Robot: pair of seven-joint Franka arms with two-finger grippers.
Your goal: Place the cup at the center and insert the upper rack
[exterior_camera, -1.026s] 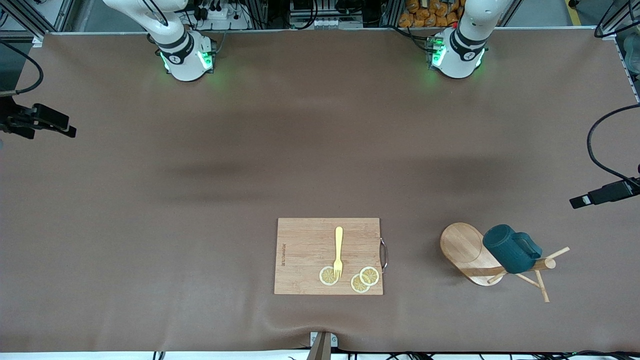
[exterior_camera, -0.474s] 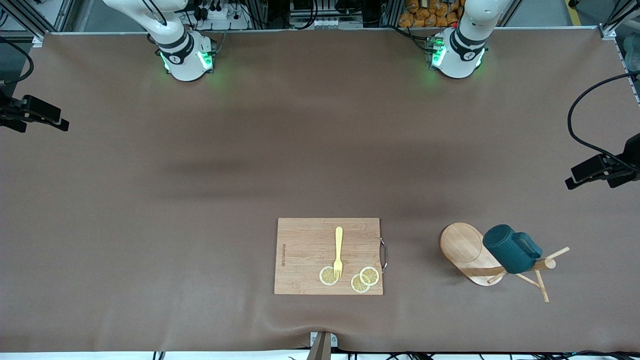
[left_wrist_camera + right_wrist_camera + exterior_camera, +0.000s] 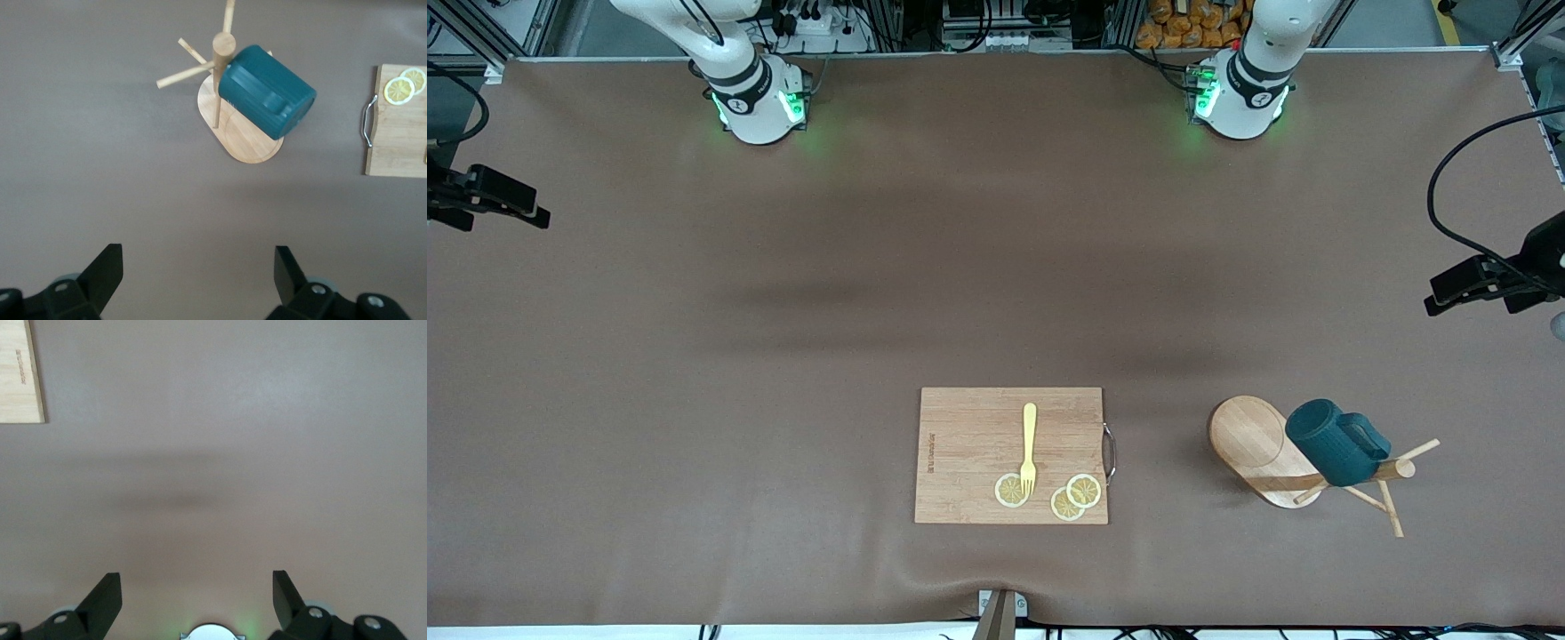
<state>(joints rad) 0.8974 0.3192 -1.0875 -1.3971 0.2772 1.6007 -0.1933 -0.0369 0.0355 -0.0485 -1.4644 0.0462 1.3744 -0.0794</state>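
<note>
The left gripper has its jaws spread wide apart and holds nothing; between its dark fingertips there is only bare brown table covering; it hangs in the air over the table at the left arm's end, showing at the edge of the front view. The right gripper is likewise wide open and empty, over bare covering near the right arm's end, with only a corner of the board in its wrist view; neither gripper touches anything.

Ahead of the left gripper's jaws stands the light wooden mug tree with an oval flat base, round post and thin angled pegs; the small dark teal ribbed mug with a side handle hangs tilted on one of its pegs, against the post, above the base; nothing lies between the jaws and the tree.

Beside the tree, toward the right arm's end, lies a rectangular wooden cutting board with a metal handle; on it rest a yellow fork and three lemon slices, the fork's tines over one slice.
</note>
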